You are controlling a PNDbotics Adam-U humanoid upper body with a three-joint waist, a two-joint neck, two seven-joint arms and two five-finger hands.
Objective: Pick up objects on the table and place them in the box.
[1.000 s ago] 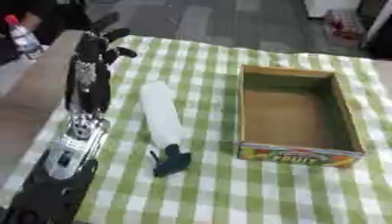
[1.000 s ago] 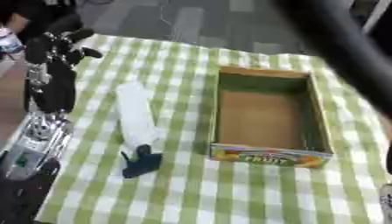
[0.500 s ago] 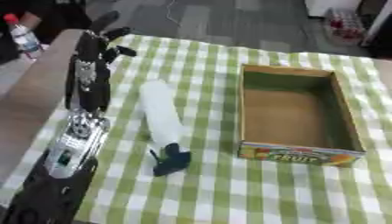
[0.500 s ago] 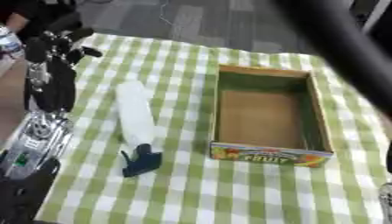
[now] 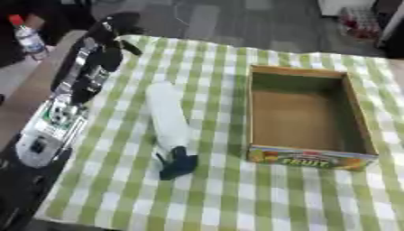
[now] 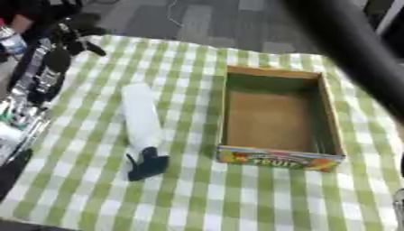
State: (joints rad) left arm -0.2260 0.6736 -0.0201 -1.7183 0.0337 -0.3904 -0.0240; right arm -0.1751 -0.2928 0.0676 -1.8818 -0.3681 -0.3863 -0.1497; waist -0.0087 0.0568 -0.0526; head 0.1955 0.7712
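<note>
Green-checked cloth [image 5: 236,198]; dark right arm [image 6: 355,49] only in right-eye view.

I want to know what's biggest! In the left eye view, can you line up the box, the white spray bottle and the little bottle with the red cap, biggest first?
1. The box, open and empty.
2. The white spray bottle, lying on the checked cloth.
3. The little bottle with the red cap; it stands farther back, so it may look smaller than it is.

Matt cardboard box [image 5: 306,117] on checked cloth [image 5: 229,194]; white plastic bottle [image 5: 167,118].
</note>
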